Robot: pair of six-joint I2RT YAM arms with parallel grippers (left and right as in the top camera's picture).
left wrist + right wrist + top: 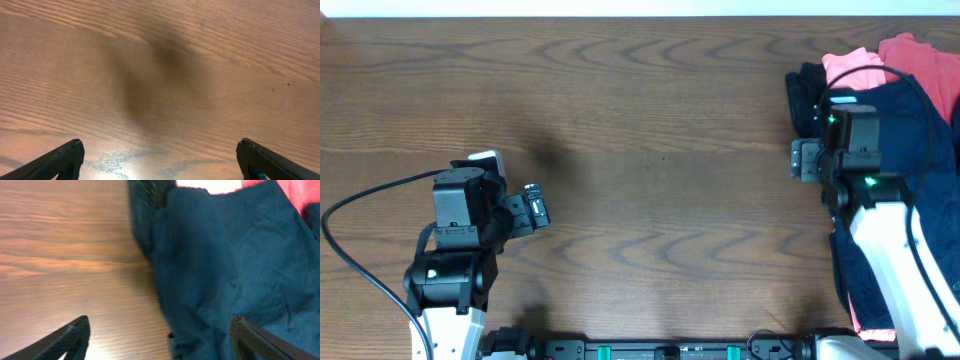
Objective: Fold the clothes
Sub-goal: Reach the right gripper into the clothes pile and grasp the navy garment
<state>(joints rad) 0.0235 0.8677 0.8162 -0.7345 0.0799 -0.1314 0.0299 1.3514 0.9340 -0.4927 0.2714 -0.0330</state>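
Overhead: clothes (855, 68) lie heaped at 3 o'clock on the tabletop (650, 130), with the navy piece (895, 125) uppermost. Left wrist: left claw (162, 160) released, above bare wood. Right wrist: right claw (162, 337) released and empty over the navy piece's edge; cloth fills 12 to 5 o'clock.

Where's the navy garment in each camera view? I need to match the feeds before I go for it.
Overhead: the navy garment lies at the far right edge, around mid-height, in the pile of clothes.
Left wrist: not in it; only the bare table shows.
Right wrist: it fills the right half, its left edge lying on the wood.
Shared landmark: the coral pink garment, which borders the navy's top in both the overhead and right wrist views.
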